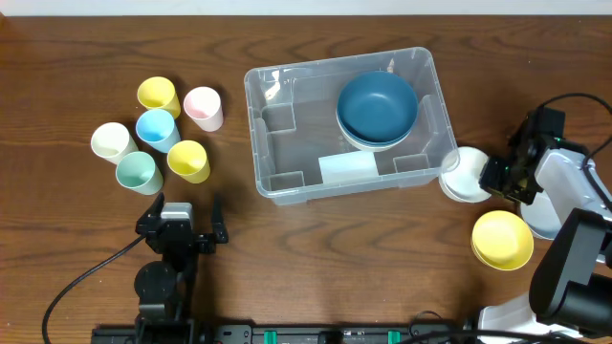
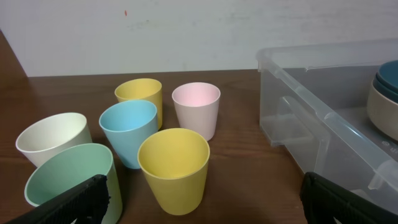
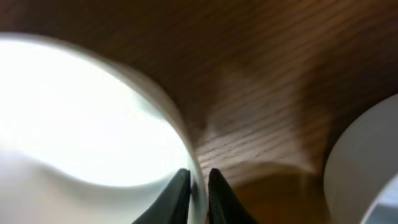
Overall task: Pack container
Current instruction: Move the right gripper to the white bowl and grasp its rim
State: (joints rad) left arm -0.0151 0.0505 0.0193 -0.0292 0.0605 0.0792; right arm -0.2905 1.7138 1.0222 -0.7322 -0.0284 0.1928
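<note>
The clear container point(image 1: 252, 124) lies in the middle of the table, and its near wall shows at the right of the left wrist view point(image 2: 323, 134). Inside, at its right end, a dark blue bowl point(image 1: 378, 103) is stacked on a pale one. A white bowl point(image 1: 463, 174) sits on the table just outside the container's right wall. My right gripper point(image 1: 490, 178) is shut on that bowl's right rim; in the right wrist view point(image 3: 199, 186) the thin rim point(image 3: 186, 146) is pinched between both fingers. My left gripper point(image 1: 186, 214) stands open near the front edge, empty, facing the cups.
Several cups cluster left of the container: yellow point(image 1: 158, 94), pink point(image 1: 203, 107), blue point(image 1: 156, 129), white point(image 1: 113, 141), green point(image 1: 139, 172), and another yellow point(image 1: 188, 161). A yellow bowl point(image 1: 502, 239) and a pale bowl point(image 1: 543, 218) sit at the right, partly under my right arm.
</note>
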